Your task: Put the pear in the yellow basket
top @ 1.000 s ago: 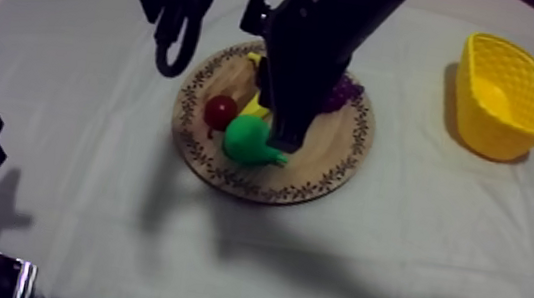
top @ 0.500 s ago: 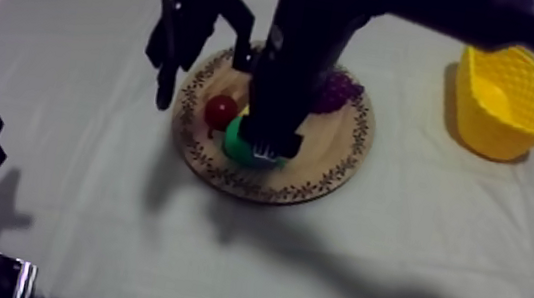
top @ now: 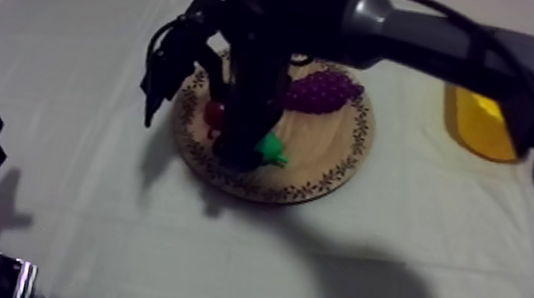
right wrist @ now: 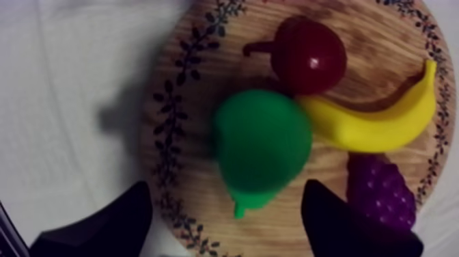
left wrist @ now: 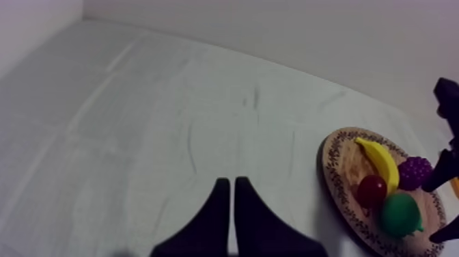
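Grasp step: right gripper wide, straddling pear on board, contact unclear. Next: close, lift, carry to basket, upper right; left gripper narrow, idle.

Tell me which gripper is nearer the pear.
Right. The right gripper hangs open over the pear on the wooden board, a finger to each side; the left gripper sits shut, well off the board.

Right tool has dropped lower — now open over the pear.
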